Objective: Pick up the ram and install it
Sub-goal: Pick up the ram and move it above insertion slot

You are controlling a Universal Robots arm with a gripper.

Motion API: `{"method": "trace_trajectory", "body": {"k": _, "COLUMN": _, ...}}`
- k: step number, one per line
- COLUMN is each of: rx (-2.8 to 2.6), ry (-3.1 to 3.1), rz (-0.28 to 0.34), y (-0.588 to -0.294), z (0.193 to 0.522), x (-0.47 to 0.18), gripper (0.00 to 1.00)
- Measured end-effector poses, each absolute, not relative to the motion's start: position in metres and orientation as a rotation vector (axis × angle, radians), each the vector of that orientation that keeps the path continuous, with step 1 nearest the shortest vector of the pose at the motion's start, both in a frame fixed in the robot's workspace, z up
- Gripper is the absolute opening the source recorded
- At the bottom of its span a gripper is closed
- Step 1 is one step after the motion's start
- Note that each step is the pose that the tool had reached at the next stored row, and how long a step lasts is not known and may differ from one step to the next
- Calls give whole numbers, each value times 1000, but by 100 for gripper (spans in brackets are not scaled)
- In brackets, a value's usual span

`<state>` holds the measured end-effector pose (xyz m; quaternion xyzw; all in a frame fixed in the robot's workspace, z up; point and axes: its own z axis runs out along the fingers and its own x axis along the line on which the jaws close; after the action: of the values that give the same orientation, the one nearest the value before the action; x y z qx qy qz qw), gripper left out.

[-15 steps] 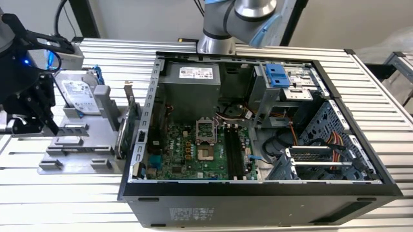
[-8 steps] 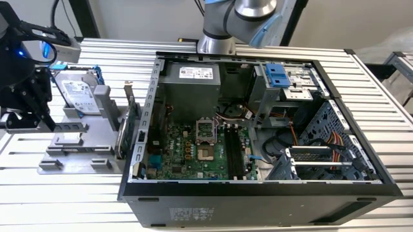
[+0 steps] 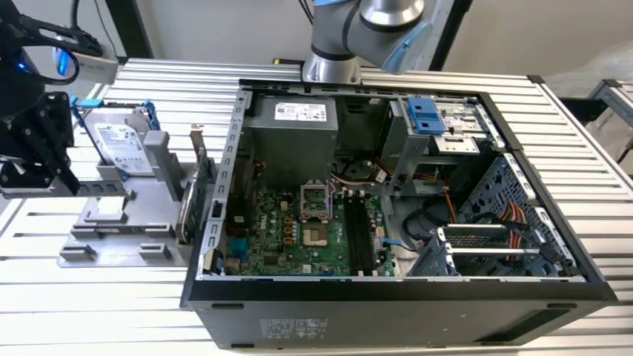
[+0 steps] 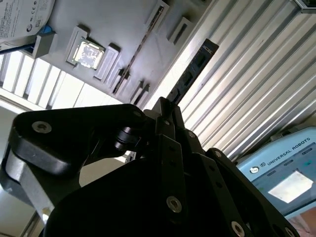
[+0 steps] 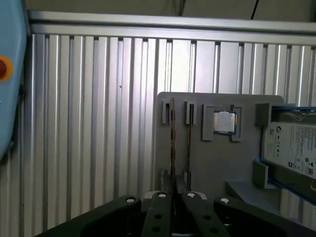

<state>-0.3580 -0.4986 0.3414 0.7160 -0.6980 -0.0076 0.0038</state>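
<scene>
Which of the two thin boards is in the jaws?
The ram, the dark stick reaching out from the jaws; the other board stands slotted in the grey holder.

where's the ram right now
The ram is gripped in the claw, jutting out of it in the second wrist view, above the slotted end of the grey fixture that also holds the processor chip.
</scene>
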Motion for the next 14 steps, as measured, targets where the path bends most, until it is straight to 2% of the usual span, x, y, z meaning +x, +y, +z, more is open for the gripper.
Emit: {"method": "trace_trajectory", "body": {"k": 14, "rx": 2244, "ry": -2188, "rz": -24, "y": -499, "z": 360, "x": -358, "gripper": 0}}
